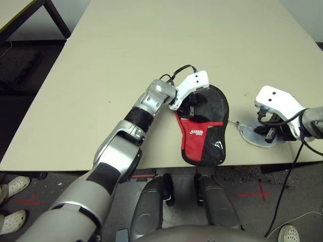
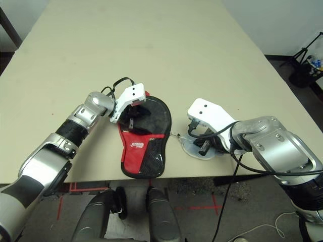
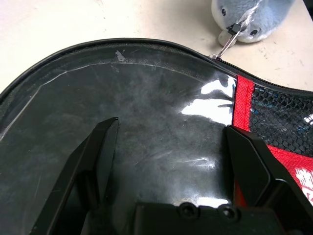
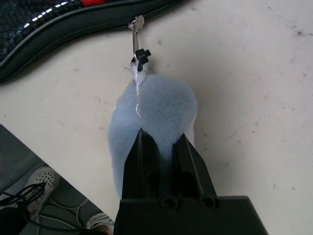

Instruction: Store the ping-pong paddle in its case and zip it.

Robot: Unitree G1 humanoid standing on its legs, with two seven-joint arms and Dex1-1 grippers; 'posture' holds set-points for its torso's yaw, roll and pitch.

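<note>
From the head views you are seeing the black fabric paddle-shaped case [image 1: 204,128] with its red panel lying flat near the table's [image 1: 151,45] near edge, round end far, narrow end toward you. Your left gripper [image 1: 194,103] is resting over the case's far left part, its silver forearm reaching in diagonally from the near left. Your left wrist view is giving you what the head views are not: the two black fingers [image 3: 98,156] are standing wide apart over the glossy black face of the case, holding nothing, with the edge zipper appearing closed along the rim.

Your right gripper [image 2: 204,146] is sitting to the right of the case, arm bent in from the right. Your right wrist view is showing its fingers [image 4: 146,156] pinched together on the fluffy pale grey-blue pompom pull [image 4: 156,105], which is joined by a small metal clasp [image 4: 136,41] to the zipper at the case's edge.
</note>
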